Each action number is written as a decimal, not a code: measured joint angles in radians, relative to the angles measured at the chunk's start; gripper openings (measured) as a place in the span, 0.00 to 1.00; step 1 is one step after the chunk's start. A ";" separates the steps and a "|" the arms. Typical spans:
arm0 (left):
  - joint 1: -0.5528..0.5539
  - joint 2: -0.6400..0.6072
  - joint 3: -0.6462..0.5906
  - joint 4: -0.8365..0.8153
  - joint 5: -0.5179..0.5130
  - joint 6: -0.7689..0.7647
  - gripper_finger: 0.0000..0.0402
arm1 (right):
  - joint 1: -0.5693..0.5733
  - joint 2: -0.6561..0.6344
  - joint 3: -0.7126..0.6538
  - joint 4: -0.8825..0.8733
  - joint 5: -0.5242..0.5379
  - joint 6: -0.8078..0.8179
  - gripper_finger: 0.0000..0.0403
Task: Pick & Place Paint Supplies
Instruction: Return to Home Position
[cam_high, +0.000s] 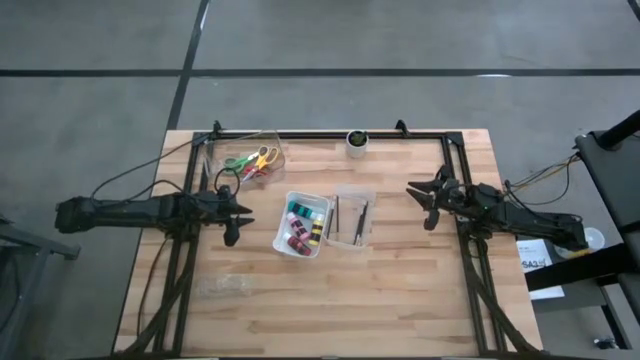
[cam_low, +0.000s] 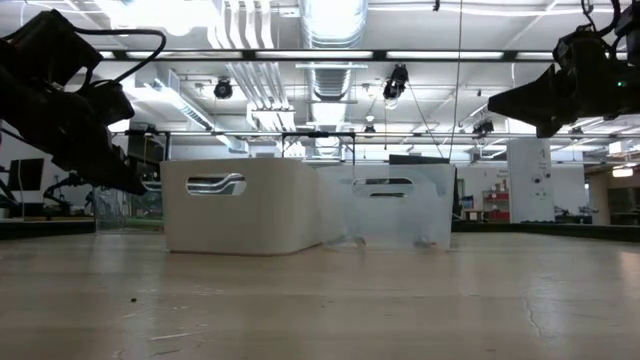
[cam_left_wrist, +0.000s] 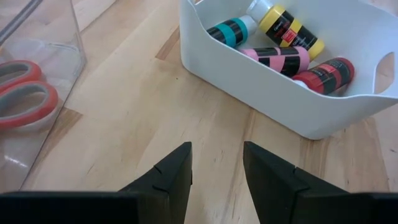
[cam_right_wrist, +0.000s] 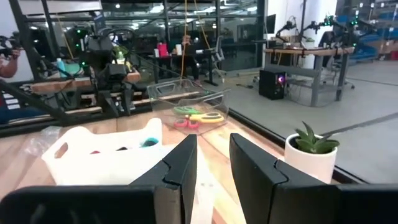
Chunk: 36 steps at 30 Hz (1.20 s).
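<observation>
Biggest headache is how much is hidden. From table height the white bin (cam_low: 245, 205) and the clear bin (cam_low: 395, 205) beside it just show their walls, so you can't see what's inside. Both arms are only dark shapes up in the corners, off the wood.

From above it's better. The paint bottles (cam_high: 300, 225) lie in the white bin mid-table, though their colours run together from up there. The left wrist camera sorts that out: teal (cam_left_wrist: 231, 31), yellow-and-black (cam_left_wrist: 289, 28), pink (cam_left_wrist: 283, 59) and red (cam_left_wrist: 326, 73), lying side by side, with the yellow one's cap cut off at the frame edge. The brushes (cam_high: 358, 218) are thin dark lines in the clear bin touching the white bin's right side; I can't count them. The scissors (cam_high: 258, 160) sit in a second clear bin (cam_high: 215, 150) at the back left. There's something crinkly and see-through (cam_high: 225, 287) near the front left that I can't identify.

The left gripper (cam_left_wrist: 216, 149) hovers over bare wood just left of the white bin, fingers apart, holding nothing. The right gripper (cam_right_wrist: 213, 140) is on the right side, level and pointing across the table, also spread and empty, with a little potted plant (cam_right_wrist: 309, 158) off to one side.
</observation>
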 joint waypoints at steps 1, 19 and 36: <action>0.000 0.002 0.000 0.000 0.000 0.000 0.37 | 0.000 0.001 0.000 0.001 0.000 -0.002 0.23; 0.000 0.001 0.000 0.000 0.003 0.001 0.37 | 0.000 0.008 0.000 0.001 0.002 -0.058 0.23; 0.000 0.001 0.000 0.002 0.003 0.001 0.37 | 0.000 0.008 0.000 0.002 0.000 -0.059 0.23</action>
